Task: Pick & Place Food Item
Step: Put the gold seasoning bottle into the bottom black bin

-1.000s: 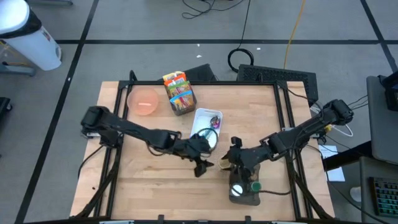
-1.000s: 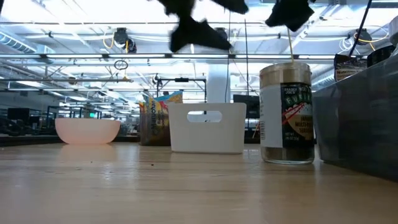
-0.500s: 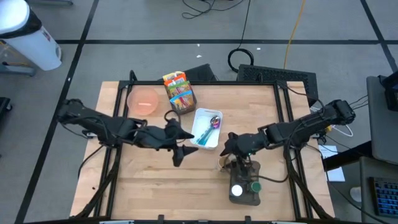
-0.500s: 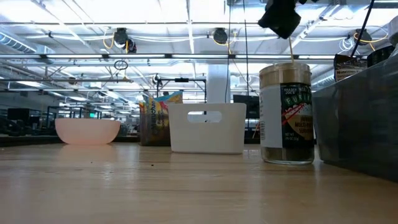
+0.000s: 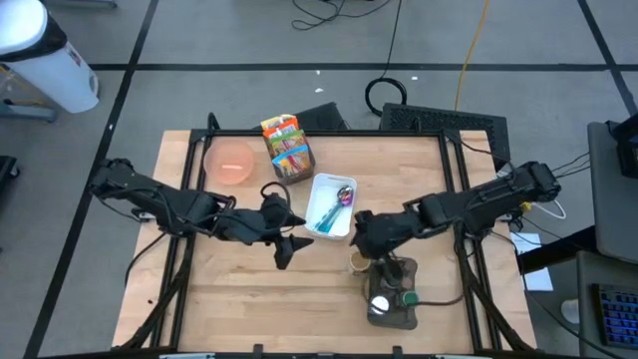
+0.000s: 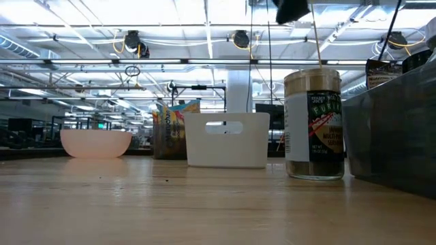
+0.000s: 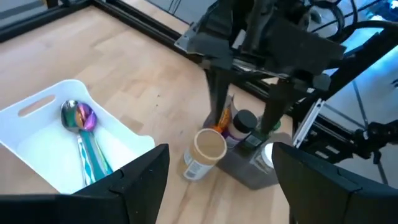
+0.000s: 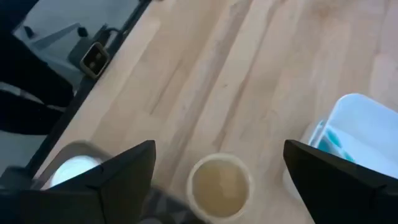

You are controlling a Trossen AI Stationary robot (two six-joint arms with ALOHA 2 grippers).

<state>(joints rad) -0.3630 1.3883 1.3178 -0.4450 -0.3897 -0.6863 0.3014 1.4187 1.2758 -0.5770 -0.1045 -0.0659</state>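
The food item is a seasoning jar (image 6: 313,124) with a tan lid (image 5: 357,262). It stands upright on its base on the wooden table, next to the dark rack (image 5: 392,304). My right gripper (image 5: 359,237) hangs open above the jar, and the lid (image 8: 219,183) shows below, between its fingers, untouched. My left gripper (image 5: 283,251) is open too. It hovers over the table to the jar's left and holds nothing.
A white bin (image 5: 331,207) with a shiny spoon (image 7: 79,118) sits just beyond the jar. A pink bowl (image 5: 231,162) and a box of snack packs (image 5: 287,150) stand at the far left. The dark rack holds small bottles (image 7: 244,121). Bare wood lies near the front left.
My left gripper has risen and drawn back toward the table's left edge, away from the jar, and has left the low view. My right gripper has lifted a little, rolling as it went. The jar has stayed upright where it was.
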